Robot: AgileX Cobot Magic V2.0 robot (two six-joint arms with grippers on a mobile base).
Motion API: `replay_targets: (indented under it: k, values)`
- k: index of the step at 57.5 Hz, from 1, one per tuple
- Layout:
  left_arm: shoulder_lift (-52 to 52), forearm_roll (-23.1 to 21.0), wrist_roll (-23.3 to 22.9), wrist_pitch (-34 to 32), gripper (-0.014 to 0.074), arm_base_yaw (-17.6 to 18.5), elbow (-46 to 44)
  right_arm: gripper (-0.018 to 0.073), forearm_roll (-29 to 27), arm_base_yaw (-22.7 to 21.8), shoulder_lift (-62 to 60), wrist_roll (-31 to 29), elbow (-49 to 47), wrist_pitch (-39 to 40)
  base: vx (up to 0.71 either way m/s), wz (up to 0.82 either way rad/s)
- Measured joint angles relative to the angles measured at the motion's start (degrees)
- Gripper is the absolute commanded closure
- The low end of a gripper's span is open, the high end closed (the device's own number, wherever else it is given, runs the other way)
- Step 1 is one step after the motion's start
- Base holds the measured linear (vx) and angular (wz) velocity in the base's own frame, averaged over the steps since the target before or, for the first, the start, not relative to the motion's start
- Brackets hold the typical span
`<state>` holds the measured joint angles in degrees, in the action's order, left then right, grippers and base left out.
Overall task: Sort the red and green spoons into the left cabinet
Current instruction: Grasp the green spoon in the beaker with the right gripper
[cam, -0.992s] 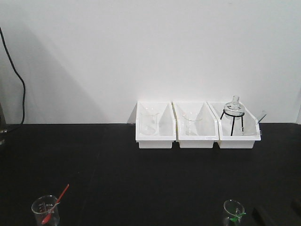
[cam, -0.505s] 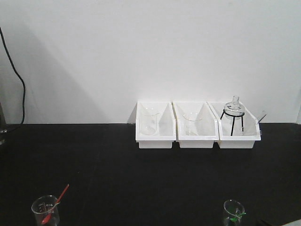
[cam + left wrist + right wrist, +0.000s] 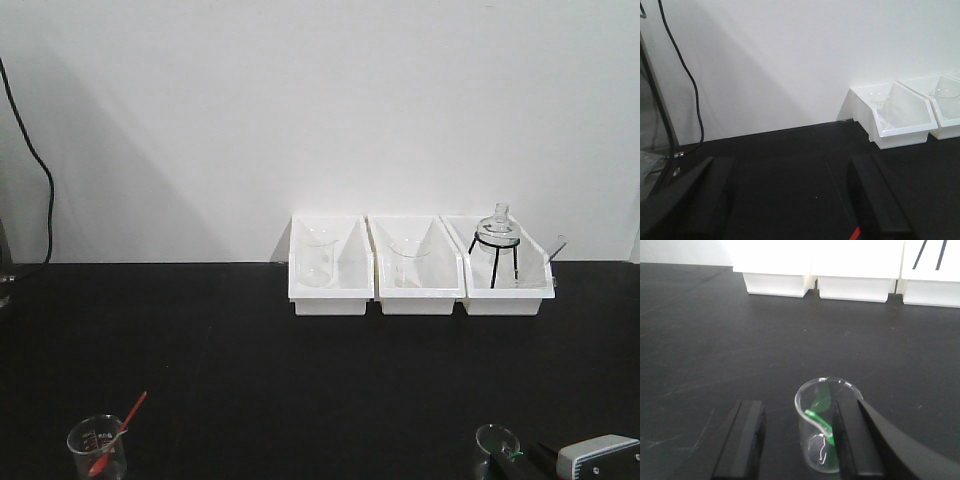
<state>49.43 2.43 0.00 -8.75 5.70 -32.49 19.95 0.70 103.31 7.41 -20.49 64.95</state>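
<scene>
Bench [image 3: 300, 380] first: black, carrying three white bins [image 3: 420, 300] at two o'clock. The left bin [image 3: 331, 300] is the goal. Right arm [image 3: 598, 458] has slid further into the front view at five o'clock. The right fingers [image 3: 742, 440] stand apart on either side of the beaker [image 3: 810, 450] holding the green spoon [image 3: 819, 402], so a grasp looks close. Left fingers [image 3: 875, 200] are apart too, holding nothing. Two bench beakers, two spoons: the red spoon [image 3: 122, 430] waits at seven o'clock in the second beaker [image 3: 96, 448].
</scene>
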Motion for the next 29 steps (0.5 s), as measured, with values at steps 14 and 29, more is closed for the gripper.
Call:
replay_targets:
  k: [14, 29]
  values:
    - [0.0, 0.0, 0.0, 0.1, 0.0011, 0.0, 0.0, 0.0183, 0.0, 0.0, 1.7, -0.1, -1.9, 0.0, 0.00, 0.00]
    - [0.0, 0.0, 0.0, 0.4, 0.0011, 0.0, 0.0, 0.0183, 0.0, 0.0, 4.0, -0.1, -3.1, 0.1, 0.00, 0.00]
